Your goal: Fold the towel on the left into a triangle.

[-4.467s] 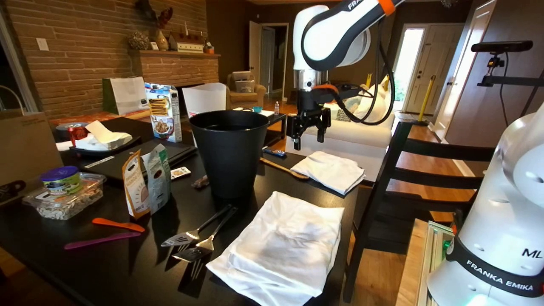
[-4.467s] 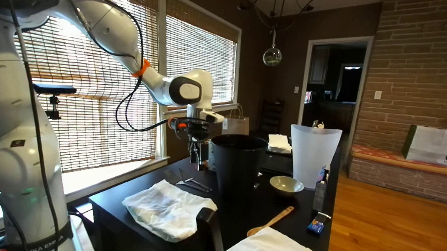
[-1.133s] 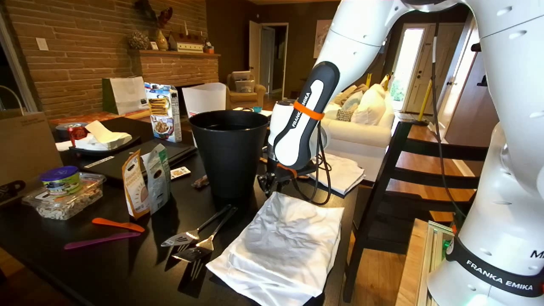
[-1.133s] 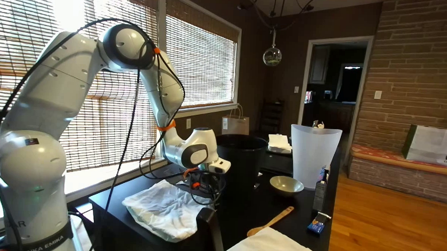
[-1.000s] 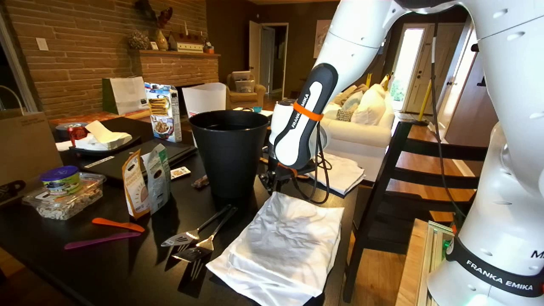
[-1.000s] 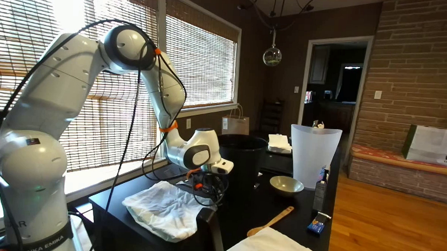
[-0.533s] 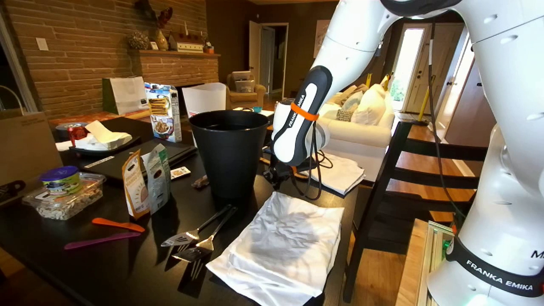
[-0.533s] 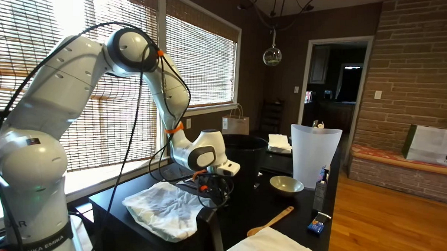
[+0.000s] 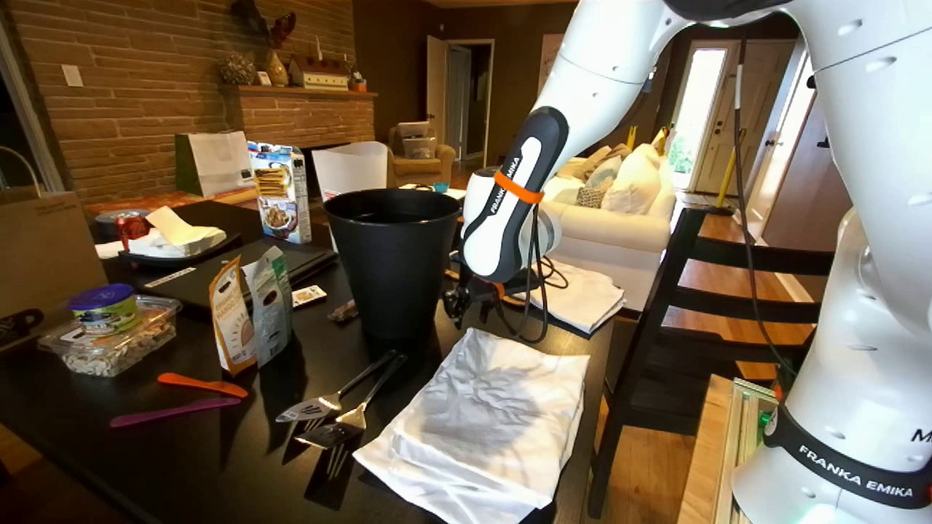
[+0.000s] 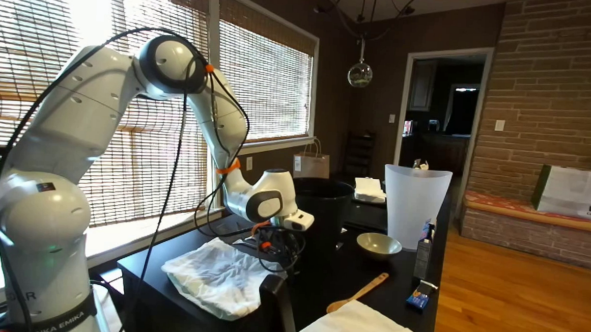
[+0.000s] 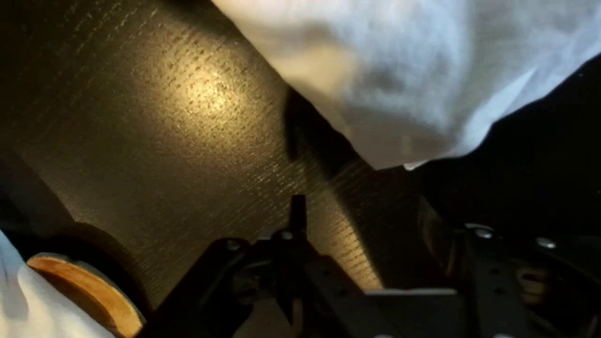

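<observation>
1. Object. The towel [image 9: 495, 415] lies wrinkled on the tabletop [image 9: 196, 466], a rough square just beside the spatulas [image 9: 353, 418]; we see no triangle yet.
2. Hand. In the wrist view the hand [image 11: 364, 206] has its fingers spread and grips nothing. A corner of the towel lies just ahead of the gap, apparently not touching them.
3. Change. Over the last few seconds the hand has come down from high above the tabletop to a low place near the black bin [image 9: 393, 269], shifting only slightly in the final second. The towel has not moved. We read this as approach and alignment, with pinch and fold both to come.
4. Direction. In the wrist view we find that corner pointing toward the hand; in an exterior view a corner points toward the bin's foot, and we take the two to be the same.
5. Long axis. The outline is too nearly square for us to name one. We judge the diagonal from this corner to be the likely path of the fold.
</observation>
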`<state>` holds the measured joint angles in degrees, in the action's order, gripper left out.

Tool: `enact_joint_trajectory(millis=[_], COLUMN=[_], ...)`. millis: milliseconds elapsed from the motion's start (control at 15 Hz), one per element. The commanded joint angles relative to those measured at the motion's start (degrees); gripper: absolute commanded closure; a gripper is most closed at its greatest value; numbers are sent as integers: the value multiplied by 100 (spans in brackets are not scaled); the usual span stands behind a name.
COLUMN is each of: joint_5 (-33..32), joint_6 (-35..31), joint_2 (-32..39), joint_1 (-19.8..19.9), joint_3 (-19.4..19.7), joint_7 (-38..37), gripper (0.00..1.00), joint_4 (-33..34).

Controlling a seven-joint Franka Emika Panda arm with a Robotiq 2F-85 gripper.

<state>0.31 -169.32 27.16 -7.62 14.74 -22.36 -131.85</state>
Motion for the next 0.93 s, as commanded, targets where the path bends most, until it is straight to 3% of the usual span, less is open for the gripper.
enact_joint_trajectory(millis=[0, 67, 333, 467, 867], joint_5=[67, 98, 126, 100, 32], joint_6=[392, 501, 876, 959, 852], joint_2=[-217, -226, -271, -260, -248], joint_1=[-40, 14, 86, 76, 47], joint_3=[-19, -95, -287, -314, -256], joint_7=[42, 64, 34, -3, -70], gripper=[6, 1, 0, 25, 69], joint_4=[-117, -102, -78, -60, -46])
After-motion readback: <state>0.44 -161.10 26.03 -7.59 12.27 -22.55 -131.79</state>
